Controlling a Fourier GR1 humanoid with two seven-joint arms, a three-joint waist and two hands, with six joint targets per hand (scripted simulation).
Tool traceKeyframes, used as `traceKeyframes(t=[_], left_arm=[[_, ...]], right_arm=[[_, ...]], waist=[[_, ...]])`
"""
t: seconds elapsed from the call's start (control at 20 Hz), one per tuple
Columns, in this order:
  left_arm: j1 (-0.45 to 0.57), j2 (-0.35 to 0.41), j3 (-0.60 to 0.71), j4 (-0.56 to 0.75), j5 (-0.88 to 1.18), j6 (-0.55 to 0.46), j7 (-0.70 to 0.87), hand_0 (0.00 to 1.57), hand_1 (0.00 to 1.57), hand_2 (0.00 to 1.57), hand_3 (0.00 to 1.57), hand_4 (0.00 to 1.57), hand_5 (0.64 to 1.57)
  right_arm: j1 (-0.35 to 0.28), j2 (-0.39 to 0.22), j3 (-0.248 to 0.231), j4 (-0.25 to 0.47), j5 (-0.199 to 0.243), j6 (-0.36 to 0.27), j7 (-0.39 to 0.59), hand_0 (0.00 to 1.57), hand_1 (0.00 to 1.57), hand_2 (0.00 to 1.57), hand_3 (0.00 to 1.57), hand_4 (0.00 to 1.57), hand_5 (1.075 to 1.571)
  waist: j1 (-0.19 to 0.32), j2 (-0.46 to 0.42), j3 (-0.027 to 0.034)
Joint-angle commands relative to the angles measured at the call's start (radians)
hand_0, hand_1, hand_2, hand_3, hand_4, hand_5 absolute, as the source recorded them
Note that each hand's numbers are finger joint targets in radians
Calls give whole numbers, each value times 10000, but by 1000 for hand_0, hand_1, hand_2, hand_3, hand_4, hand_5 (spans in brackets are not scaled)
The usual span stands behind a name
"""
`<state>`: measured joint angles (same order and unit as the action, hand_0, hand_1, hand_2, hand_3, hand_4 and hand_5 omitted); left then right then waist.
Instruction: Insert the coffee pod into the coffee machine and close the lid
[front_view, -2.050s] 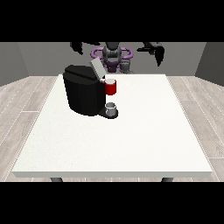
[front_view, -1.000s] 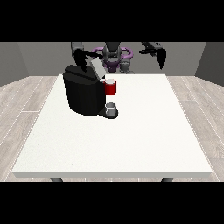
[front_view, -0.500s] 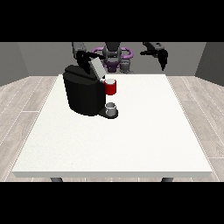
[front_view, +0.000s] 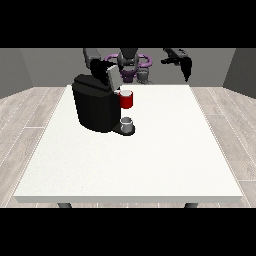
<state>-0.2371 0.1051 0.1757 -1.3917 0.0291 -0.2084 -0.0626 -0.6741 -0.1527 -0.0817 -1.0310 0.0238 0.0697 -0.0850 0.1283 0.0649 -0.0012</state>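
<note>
Robot hand at the view's left is pushing the coffee machine's raised lid toward closed, grip unreadable. No pod showing. Robot hand at the view's right is hanging raised, holding nothing.

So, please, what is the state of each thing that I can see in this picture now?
coffee machine: upright on the table, lid raised
red thing at the machine: at the machine's front
grey thing: on the machine's base, below the red thing
hand at the view's left: pushing the machine's lid toward closed
hand at the view's right: raised, holding nothing
</note>
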Motion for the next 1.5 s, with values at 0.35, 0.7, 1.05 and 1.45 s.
traceKeyframes(t=[0.35,0.7,1.05,1.45], left_arm=[[-366,478,426,901,195,6,-633,0,0,0,0,121,1571],[-639,512,306,969,145,83,-993,0,0,0,0,0,1571],[180,-438,-739,-14,-383,614,-886,0,0,0,0,145,1571],[796,-232,-77,951,-96,642,-1540,0,0,0,0,192,1571]], right_arm=[[-866,811,1034,54,1047,-463,430,0,0,0,0,215,1571],[-1545,877,934,261,1271,-502,339,0,0,0,0,142,1571],[-1212,1123,714,268,838,-97,-290,0,0,0,0,132,1571],[2244,1522,2340,-1267,-878,-26,-1138,0,0,0,0,251,1571]], waist=[[-147,175,9],[-193,289,9],[9,-440,13],[-1344,-1468,12]])
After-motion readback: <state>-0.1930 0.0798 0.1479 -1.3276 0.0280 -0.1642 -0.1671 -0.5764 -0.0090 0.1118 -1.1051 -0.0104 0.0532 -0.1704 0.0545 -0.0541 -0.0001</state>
